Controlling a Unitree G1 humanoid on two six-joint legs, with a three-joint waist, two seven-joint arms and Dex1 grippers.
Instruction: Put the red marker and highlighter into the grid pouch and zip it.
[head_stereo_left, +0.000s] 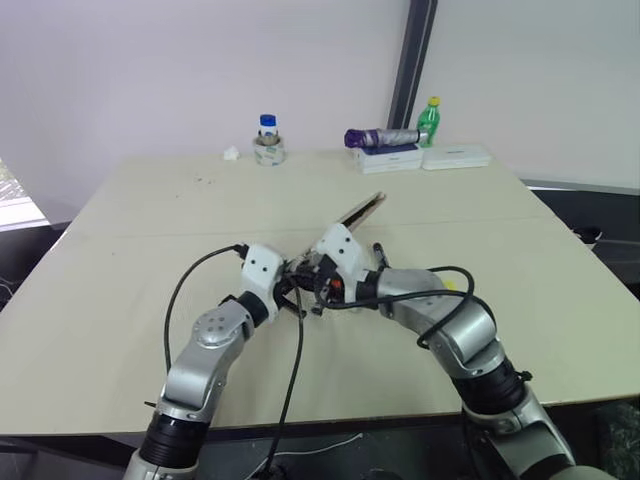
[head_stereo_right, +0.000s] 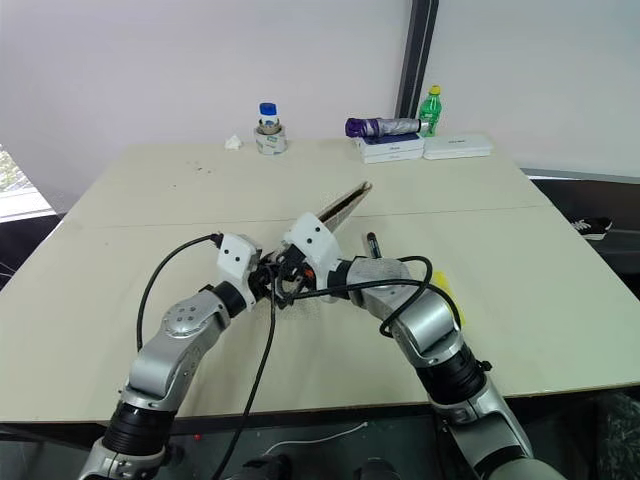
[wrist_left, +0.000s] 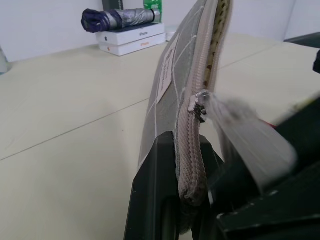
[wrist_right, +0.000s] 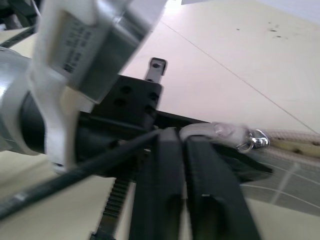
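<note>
We clamp the left gripper (wrist_left: 187, 200) on the floppy grey grid-lined fabric pouch's (wrist_left: 167, 80) end; right gripper (wrist_right: 185, 165) jaws pinch its pull cord (wrist_right: 202, 131).

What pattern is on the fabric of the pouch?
White grid lines on grey fabric; the grid pouch shows it best in the left wrist view.

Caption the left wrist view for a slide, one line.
Left hand clamps the end of the upright grid pouch, zipper open above the slider, its pull cord stretching aside.
</note>
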